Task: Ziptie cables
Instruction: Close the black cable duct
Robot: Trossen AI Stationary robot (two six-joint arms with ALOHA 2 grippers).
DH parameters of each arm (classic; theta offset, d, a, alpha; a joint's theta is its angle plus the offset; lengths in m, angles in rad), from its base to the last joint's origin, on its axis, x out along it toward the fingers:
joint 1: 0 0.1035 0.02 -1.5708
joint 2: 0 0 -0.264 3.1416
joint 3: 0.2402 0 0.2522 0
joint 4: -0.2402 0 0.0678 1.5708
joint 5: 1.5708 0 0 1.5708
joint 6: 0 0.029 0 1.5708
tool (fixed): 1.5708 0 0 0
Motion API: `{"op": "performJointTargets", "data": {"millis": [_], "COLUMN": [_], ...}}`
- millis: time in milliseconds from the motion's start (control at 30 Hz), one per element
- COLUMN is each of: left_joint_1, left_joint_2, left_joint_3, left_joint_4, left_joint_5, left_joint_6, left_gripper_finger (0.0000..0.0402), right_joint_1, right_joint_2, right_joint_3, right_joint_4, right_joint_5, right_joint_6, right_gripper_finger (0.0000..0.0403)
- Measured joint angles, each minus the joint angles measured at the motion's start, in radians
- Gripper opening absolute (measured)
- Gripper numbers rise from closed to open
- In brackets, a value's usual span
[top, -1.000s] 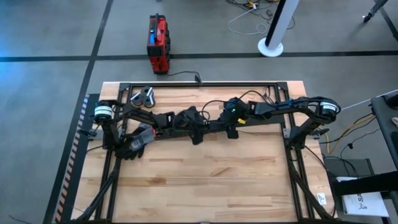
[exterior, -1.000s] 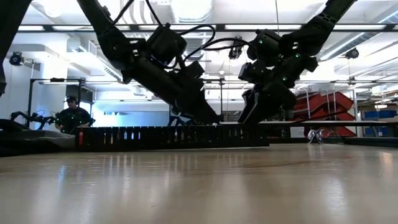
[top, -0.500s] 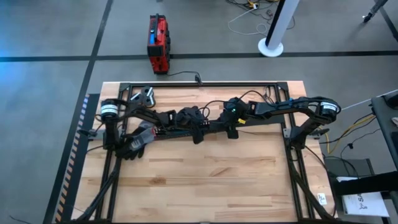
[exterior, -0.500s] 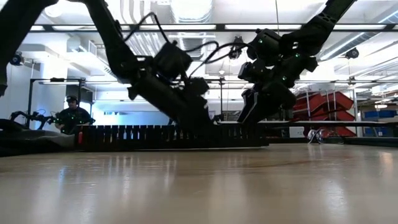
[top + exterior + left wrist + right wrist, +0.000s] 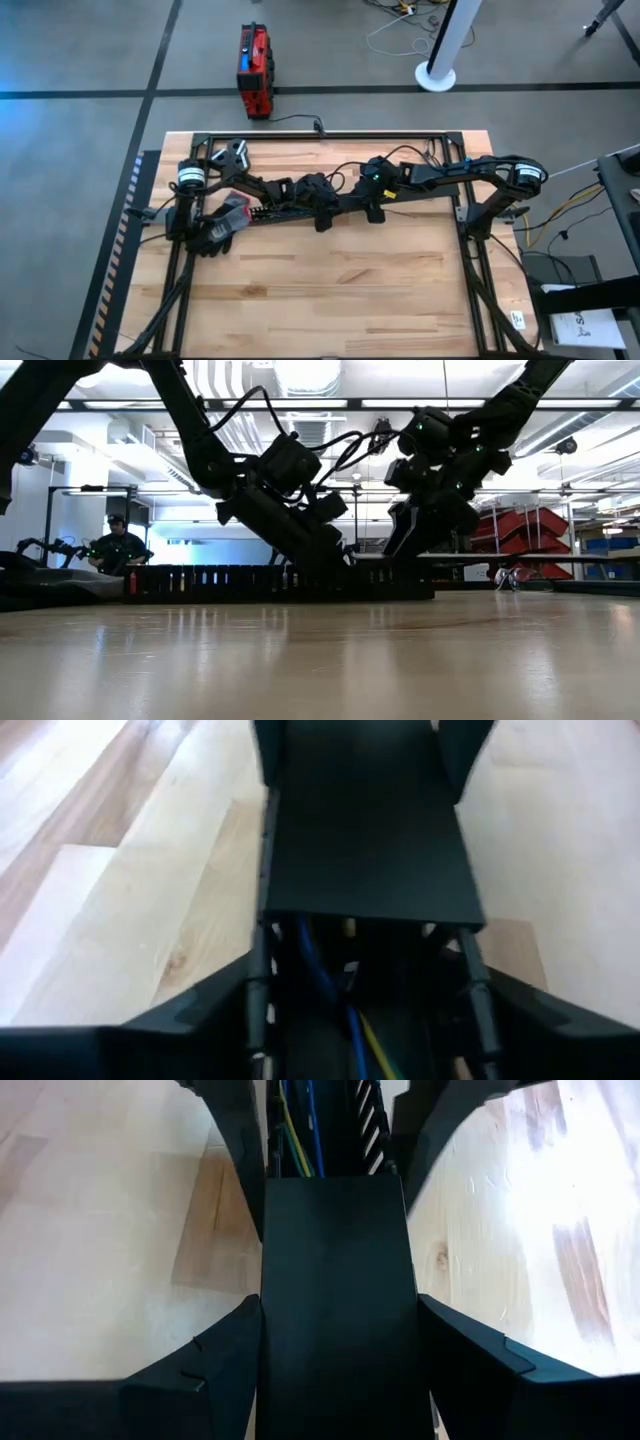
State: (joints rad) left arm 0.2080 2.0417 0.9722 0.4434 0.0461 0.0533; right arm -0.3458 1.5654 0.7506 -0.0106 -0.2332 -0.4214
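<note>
Both grippers sit low over the middle of the wooden table, facing each other along a long black duct that runs across the board. Left gripper straddles the duct, its two dark fingers spread wide on either side of the comb-toothed walls; nothing is pinched between them. Right gripper stands just beside it on the same line, its fingers also spread, flanking the flat black lid that covers the duct on its side. Whether those fingers press on the lid's edges or only stand beside them cannot be told.

The cables lie inside the open stretch of the duct — blue and yellow-green strands running lengthwise along the channel and passing under the lid's edge. From the right wrist view the same wires show beyond the far end of the lid, again within the channel. They are loose in the trough, held by neither gripper.

In the high view the left arm reaches in from the table's left edge and the right arm from the right, meeting near the centre. A dark glove-like object lies on the wood near the left arm's base. A red box stands on the floor past the table's far edge. In the low view a person is seated far off in the room behind the duct.
</note>
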Motion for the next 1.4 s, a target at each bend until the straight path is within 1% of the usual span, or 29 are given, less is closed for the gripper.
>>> {"op": "performJointTargets", "data": {"millis": [133,200,233,333,400,500,600,700,933,1033,1200,1267,1333,1400], "left_joint_1": [-0.001,-0.001,-0.001,-0.003,-0.003,-0.003,-0.003,-0.003,-0.01,-0.017,-0.022,-0.022,-0.026,-0.028], "left_joint_2": [0.005,0.006,0.006,0.007,0.007,0.009,0.013,0.018,0.034,0.035,0.035,0.035,0.035,0.035], "left_joint_3": [0.0,0.0,-0.001,-0.002,-0.002,-0.002,-0.004,-0.004,-0.004,-0.004,-0.004,-0.004,-0.004,-0.004], "left_joint_4": [-0.031,-0.044,-0.05,-0.051,-0.051,-0.065,-0.071,-0.078,-0.077,-0.077,-0.078,-0.078,-0.078,-0.078], "left_joint_5": [-0.002,-0.002,-0.002,-0.003,-0.008,-0.009,-0.01,-0.01,-0.02,-0.03,-0.032,-0.03,-0.021,-0.013], "left_joint_6": [0.025,0.046,0.053,0.061,0.059,0.056,0.056,0.059,0.065,0.076,0.084,0.086,0.099,0.101], "left_gripper_finger": [0.0211,0.0192,0.0191,0.0192,0.0214,0.0256,0.0274,0.0265,0.0214,0.0215,0.0237,0.0236,0.0231,0.0224], "right_joint_1": [-0.002,-0.002,-0.002,-0.002,-0.001,-0.002,-0.003,-0.008,-0.016,-0.018,-0.018,-0.018,-0.022,-0.024], "right_joint_2": [-0.007,-0.011,-0.01,-0.01,-0.01,-0.008,0.0,0.02,0.021,0.021,0.023,0.02,0.022,0.032], "right_joint_3": [0.001,0.005,0.008,0.025,0.03,0.029,0.029,0.029,0.032,0.042,0.062,0.071,0.08,0.079], "right_joint_4": [0.002,0.004,-0.001,-0.004,-0.01,-0.043,-0.058,-0.058,-0.054,-0.064,-0.075,-0.067,-0.069,-0.083], "right_joint_5": [-0.006,-0.011,-0.013,-0.07,-0.067,-0.019,-0.012,-0.008,0.017,0.023,0.06,0.068,0.102,0.102], "right_joint_6": [-0.021,-0.023,-0.021,-0.012,-0.014,-0.019,-0.022,-0.029,-0.055,-0.082,-0.097,-0.088,-0.09,-0.096], "right_gripper_finger": [0.0218,0.0218,0.0218,0.0218,0.0218,0.0218,0.0218,0.0218,0.0218,0.0218,0.0218,0.0218,0.0218,0.0218]}}
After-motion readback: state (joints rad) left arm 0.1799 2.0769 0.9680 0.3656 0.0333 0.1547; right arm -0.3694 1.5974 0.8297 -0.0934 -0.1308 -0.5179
